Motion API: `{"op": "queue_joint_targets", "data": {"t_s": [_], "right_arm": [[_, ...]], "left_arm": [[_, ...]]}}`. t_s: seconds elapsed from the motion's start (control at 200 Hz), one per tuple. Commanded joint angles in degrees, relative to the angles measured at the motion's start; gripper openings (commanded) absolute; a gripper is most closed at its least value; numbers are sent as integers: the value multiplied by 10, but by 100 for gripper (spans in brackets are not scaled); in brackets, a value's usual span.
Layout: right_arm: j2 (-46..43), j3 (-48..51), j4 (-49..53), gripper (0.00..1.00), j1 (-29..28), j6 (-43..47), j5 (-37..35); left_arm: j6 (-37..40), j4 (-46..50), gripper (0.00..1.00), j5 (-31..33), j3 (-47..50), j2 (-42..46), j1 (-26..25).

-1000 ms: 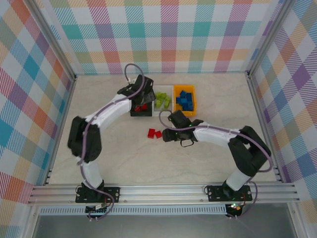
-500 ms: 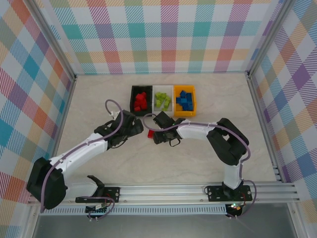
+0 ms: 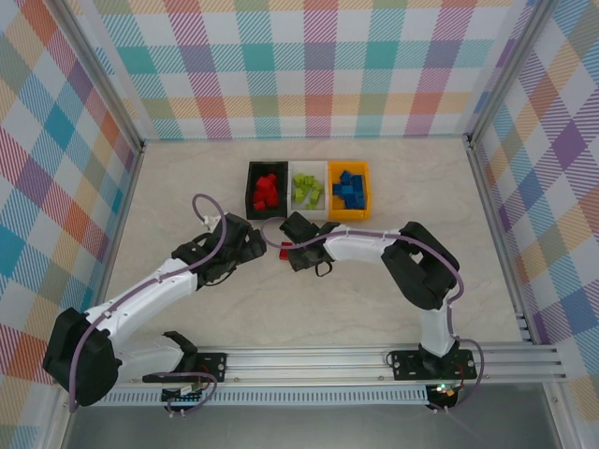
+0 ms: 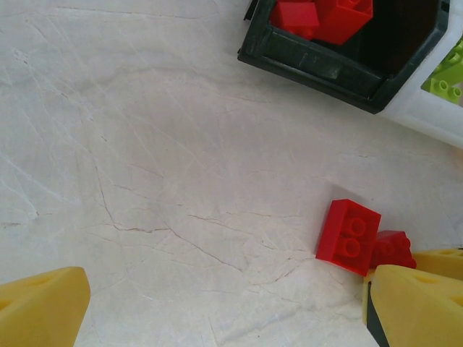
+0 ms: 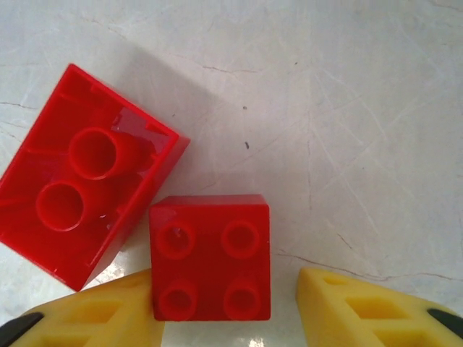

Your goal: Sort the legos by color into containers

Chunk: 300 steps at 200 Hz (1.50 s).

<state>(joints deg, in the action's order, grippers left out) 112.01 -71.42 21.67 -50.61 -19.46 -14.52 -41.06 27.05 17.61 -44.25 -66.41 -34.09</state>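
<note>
Two red legos lie on the table in front of the bins. The square one (image 5: 210,256) sits between the fingers of my right gripper (image 5: 226,283) (image 3: 288,254). The left finger (image 5: 108,311) touches it and the right finger (image 5: 362,307) stands a small gap away. The other red lego (image 5: 87,184) lies upside down beside it. My left gripper (image 4: 224,311) (image 3: 250,245) is wide open and hovers just left of both bricks (image 4: 349,235). The black bin (image 3: 267,190) holds red legos, the white bin (image 3: 307,190) green ones, the orange-yellow bin (image 3: 348,190) blue ones.
The three bins stand in a row at the back middle of the table. In the left wrist view the black bin's near corner (image 4: 318,61) is close above the loose bricks. Metal posts and checked walls enclose the table.
My left arm swung away from the black bin and slightly down to hover left of the loose red legos, open. My right gripper slid left onto them and its jaws narrowed round the square one.
</note>
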Motion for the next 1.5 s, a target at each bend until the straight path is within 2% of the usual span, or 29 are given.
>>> {"op": "queue_joint_targets", "data": {"t_s": [0.0,0.245,0.495,0.655,0.875,1.025,1.275,1.495], "right_arm": [[29,-13,-37,49,1,20,-16],[47,-36,-41,51,2,35,-37],[42,-39,-39,34,2,33,-32],[1,-17,-51,29,1,25,-37],[-90,-10,-49,28,5,36,-41],[-68,-102,-32,28,31,43,0],[88,-330,26,30,80,53,31],[197,-476,43,32,96,54,64]], "left_arm": [[-9,11,100,0,9,-13,2],[-6,11,100,1,15,-15,1],[-4,13,100,0,15,-17,2],[-1,14,100,0,15,-18,2],[2,11,100,5,23,-16,2],[-3,-1,100,3,37,-15,2],[-4,11,100,-5,29,-18,2],[-2,7,100,-28,26,-30,1]]}}
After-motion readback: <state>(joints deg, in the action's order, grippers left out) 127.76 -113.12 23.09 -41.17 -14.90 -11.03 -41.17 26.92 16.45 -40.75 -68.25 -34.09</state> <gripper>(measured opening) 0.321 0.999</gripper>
